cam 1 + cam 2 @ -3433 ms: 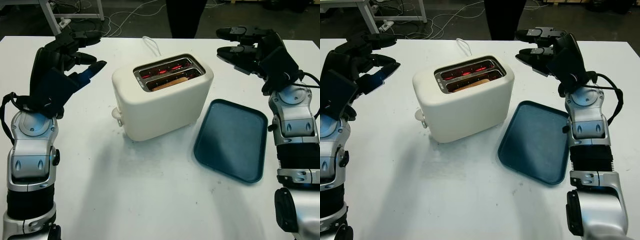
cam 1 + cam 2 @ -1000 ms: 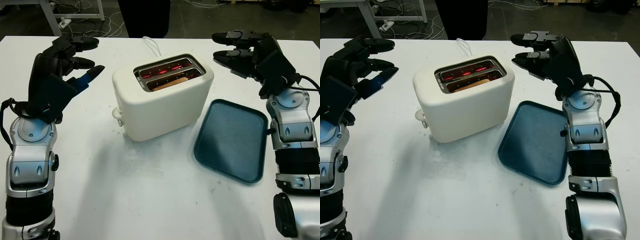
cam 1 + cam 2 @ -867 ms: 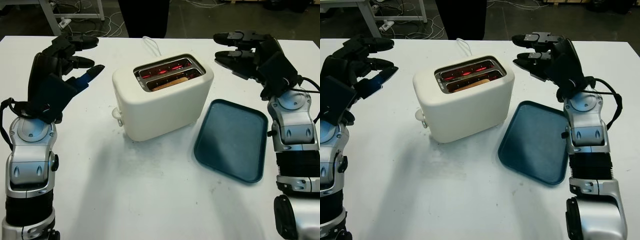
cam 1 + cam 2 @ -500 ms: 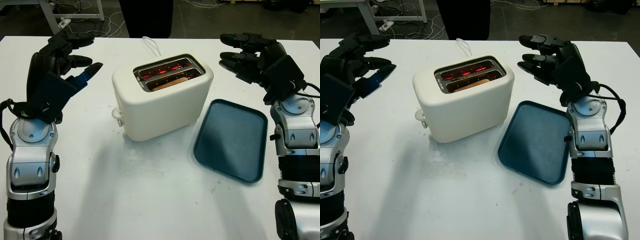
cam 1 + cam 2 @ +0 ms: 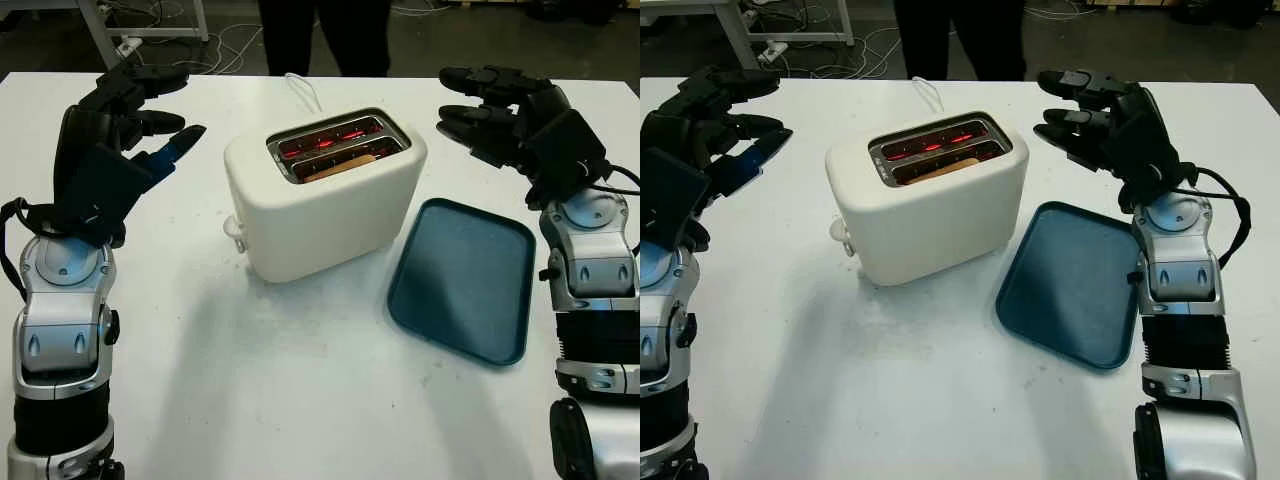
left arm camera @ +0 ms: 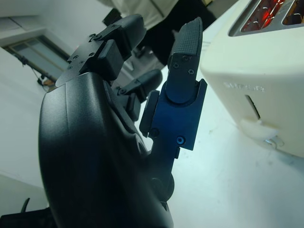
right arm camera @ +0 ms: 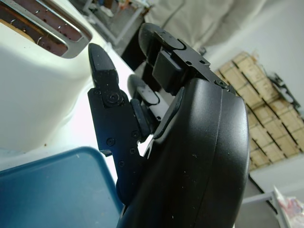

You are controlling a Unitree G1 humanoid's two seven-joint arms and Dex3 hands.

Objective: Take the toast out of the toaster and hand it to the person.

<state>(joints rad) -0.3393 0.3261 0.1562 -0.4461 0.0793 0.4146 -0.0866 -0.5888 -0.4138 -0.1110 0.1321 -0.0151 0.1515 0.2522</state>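
Cream-white plastic two-slot toaster [image 5: 325, 195] at centre of white table [image 5: 300, 400], slots glowing red, white cord trailing toward 12 o'clock. Brown slice of toast [image 5: 345, 166] seated low in the near slot, top edge below the rim. Dark teal rectangular plastic tray [image 5: 463, 277] at 4 o'clock of the toaster, just beside it, lying flat.

Black three-finger left hand [image 5: 125, 110] at 9 o'clock of the toaster, raised off the table, well apart from the casing; open, holding nothing, fingers [image 6: 187, 61] extended toward the toaster.

Black three-finger right hand [image 5: 1110, 125] at 2 o'clock of the toaster, raised above the tray's far edge, near the casing without touching; open, holding nothing, fingers [image 7: 107, 90] extended toward the toaster.

Person in dark trousers [image 5: 325, 35] standing at 12 o'clock, beyond the table's far edge.
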